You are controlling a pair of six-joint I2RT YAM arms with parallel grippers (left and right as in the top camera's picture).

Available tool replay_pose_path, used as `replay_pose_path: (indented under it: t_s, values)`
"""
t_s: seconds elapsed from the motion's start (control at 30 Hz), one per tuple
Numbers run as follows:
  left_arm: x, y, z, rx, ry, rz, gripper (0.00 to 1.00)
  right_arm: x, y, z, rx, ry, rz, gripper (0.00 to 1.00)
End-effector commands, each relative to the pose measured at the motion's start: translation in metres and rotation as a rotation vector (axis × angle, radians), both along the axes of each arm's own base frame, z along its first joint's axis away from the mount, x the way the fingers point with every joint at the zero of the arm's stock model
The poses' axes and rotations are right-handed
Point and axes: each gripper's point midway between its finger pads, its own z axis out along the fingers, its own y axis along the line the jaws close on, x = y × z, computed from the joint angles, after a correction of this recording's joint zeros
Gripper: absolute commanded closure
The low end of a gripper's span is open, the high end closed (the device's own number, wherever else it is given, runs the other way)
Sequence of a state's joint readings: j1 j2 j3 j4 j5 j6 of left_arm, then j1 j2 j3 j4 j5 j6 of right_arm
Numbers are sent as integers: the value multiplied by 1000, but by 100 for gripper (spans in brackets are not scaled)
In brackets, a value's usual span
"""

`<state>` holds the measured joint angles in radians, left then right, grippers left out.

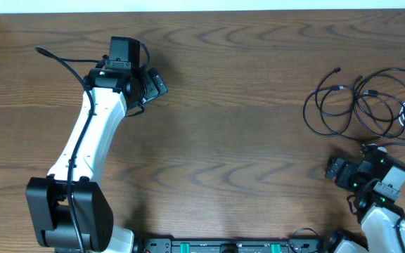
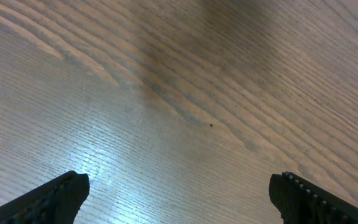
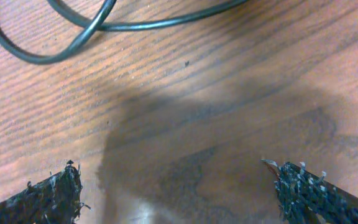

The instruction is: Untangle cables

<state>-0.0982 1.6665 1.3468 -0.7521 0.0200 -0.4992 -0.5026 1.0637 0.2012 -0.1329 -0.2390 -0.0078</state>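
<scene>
Wooden table [image 1: 245, 105], tangled black and white cables [image 1: 365, 104] at right edge, left gripper [image 2: 179, 193] and right gripper [image 3: 179, 190] fingers spread wide, empty.

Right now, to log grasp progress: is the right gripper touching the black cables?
Apart. Right wrist view: bare table separates the right gripper from the black cables.

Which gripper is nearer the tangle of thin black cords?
Right. The right gripper sits close beside the thin black cords; the left gripper is far off across the wooden table.
</scene>
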Motion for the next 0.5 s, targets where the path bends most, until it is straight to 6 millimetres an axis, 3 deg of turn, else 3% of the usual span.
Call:
replay_pose_path:
  t_s: [0.0, 0.47]
  values:
    - [-2, 3, -8, 11, 23, 5, 2, -63, 37, -52, 175, 215, -71, 1]
    - [-2, 3, -8, 11, 23, 5, 2, -36, 18, -21, 47, 36, -54, 1]
